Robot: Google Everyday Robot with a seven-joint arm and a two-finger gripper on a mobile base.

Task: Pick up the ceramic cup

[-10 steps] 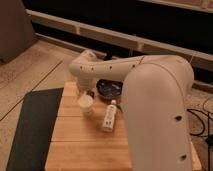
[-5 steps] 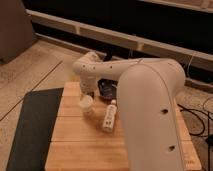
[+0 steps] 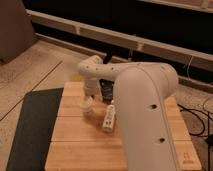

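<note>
Nearest you, the big white upper arm (image 3: 147, 120) fills the right half of the view and hides much of the right side of the wooden bench (image 3: 80, 145). The near edge of the bench and its near left corner lie bare in front of it, and a dark mat (image 3: 32, 125) runs along the bench's left edge on the floor.

Further in, toward the middle of the bench, you see the white bottle (image 3: 108, 118) lying on its side, its length running roughly from near to far, just beside the arm's shell.

Just left of the bottle and a little further back sits the ceramic cup (image 3: 88, 105), upright, closer to the far left corner than to any other. The hand (image 3: 90, 96) hangs directly above the cup, at the end of the forearm that bends down from the elbow over the far edge. The hand is partly open and closing, but you cannot tell whether it touches the cup.

Behind the bottle, near the far edge, a dark object (image 3: 106, 88) shows partly under the forearm.
</note>
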